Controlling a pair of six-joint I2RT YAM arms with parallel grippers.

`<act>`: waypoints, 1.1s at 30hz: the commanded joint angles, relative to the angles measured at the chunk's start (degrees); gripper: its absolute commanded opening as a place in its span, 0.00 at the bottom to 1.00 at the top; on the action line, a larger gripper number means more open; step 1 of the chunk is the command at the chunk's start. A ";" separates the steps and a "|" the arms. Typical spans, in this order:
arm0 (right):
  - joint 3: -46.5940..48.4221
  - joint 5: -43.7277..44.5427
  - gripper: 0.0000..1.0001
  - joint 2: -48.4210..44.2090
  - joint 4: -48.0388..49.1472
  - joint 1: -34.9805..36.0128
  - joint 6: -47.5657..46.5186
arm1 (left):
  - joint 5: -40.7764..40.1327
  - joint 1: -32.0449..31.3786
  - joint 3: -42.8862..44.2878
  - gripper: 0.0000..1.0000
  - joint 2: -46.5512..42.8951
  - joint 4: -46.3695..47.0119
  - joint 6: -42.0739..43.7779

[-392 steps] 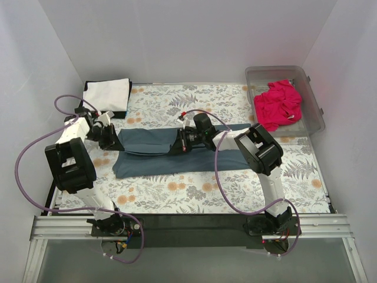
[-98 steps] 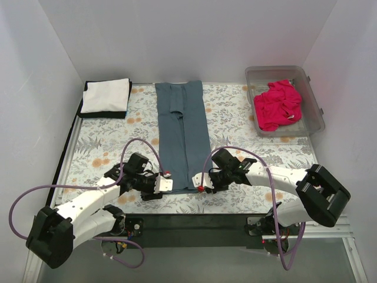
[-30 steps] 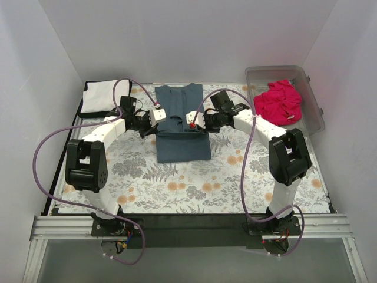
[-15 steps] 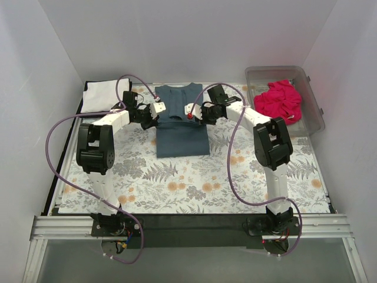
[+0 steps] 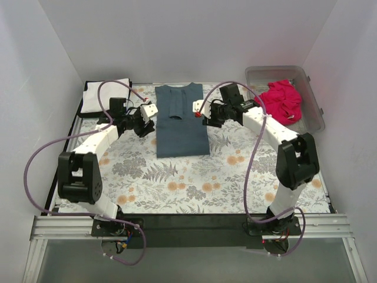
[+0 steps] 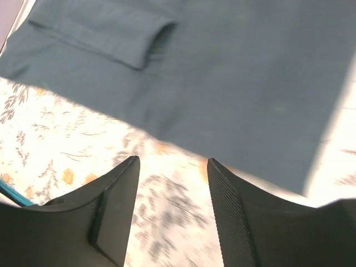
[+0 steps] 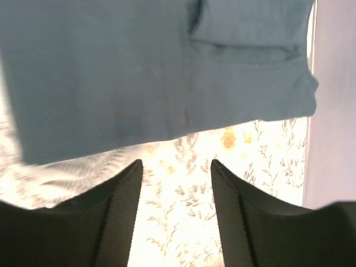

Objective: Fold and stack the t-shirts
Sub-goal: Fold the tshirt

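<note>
The slate-blue t-shirt (image 5: 181,121) lies flat at the back middle of the table, folded into a short rectangle with its collar toward the far wall. My left gripper (image 5: 148,111) hovers just off its left edge, open and empty. My right gripper (image 5: 198,107) hovers just off its right edge, also open and empty. In the left wrist view the left gripper (image 6: 172,164) is over the floral cloth, the blue shirt (image 6: 222,72) lying beyond it. The right gripper (image 7: 175,164) looks the same, with the shirt (image 7: 133,67) ahead. A white folded t-shirt (image 5: 106,94) sits at the back left on a black one (image 5: 130,87). The magenta t-shirt (image 5: 279,104) lies crumpled.
A clear plastic bin (image 5: 311,109) at the back right holds the magenta shirt. The floral cloth (image 5: 194,183) covers the table. White walls close in the back and both sides. The purple cables loop above both arms.
Both grippers have opened and let go of the blue shirt, then drawn apart sideways off its edges. The shirt stays folded in half where it was laid.
</note>
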 commanded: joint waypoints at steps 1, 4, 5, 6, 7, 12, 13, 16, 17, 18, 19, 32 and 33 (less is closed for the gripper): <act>-8.42 -2.55 0.54 -7.48 -2.75 4.02 -0.57 | 5.25 -1.41 -6.40 0.49 -9.42 -4.63 1.54; -15.20 -1.15 0.46 -10.47 -1.79 7.37 -0.41 | 3.23 -5.09 -13.60 0.46 -14.00 -4.57 4.00; -16.35 -0.71 0.44 -11.17 -1.44 8.08 0.03 | 2.62 -6.16 -15.36 0.46 -15.57 -4.12 4.36; -18.45 -0.36 0.41 -11.27 -1.09 8.78 0.30 | 1.92 -6.87 -18.42 0.46 -16.20 -3.51 4.80; -19.34 -0.01 0.38 -11.36 -0.39 10.09 0.30 | 0.69 -8.53 -19.76 0.46 -16.64 -2.63 4.80; -22.78 3.07 0.37 -8.99 3.83 11.42 0.30 | -2.66 -11.18 -23.73 0.47 -14.98 3.26 5.24; -22.78 3.51 0.37 -8.37 4.62 11.34 0.21 | -2.66 -11.18 -23.64 0.49 -14.54 3.70 4.98; -22.86 3.95 0.37 -6.79 5.77 11.42 -0.40 | -2.66 -11.53 -23.20 0.50 -13.04 5.28 5.59; -22.86 4.04 0.37 -6.18 5.68 11.42 -0.58 | -2.66 -11.62 -23.20 0.50 -12.52 5.55 5.59; -22.86 4.13 0.37 -5.74 5.68 11.42 -0.67 | -2.66 -11.62 -23.03 0.50 -12.16 5.63 5.76; -22.86 4.22 0.37 -5.30 5.77 11.42 -1.10 | -2.84 -11.62 -22.94 0.50 -11.81 5.64 6.11; -25.68 6.76 0.39 -0.02 8.85 11.34 -1.46 | -7.76 -11.62 -23.73 0.45 -2.94 9.85 9.81; -25.68 6.77 0.33 0.24 8.76 11.34 -1.46 | -7.93 -11.71 -23.38 0.42 -2.41 9.77 9.81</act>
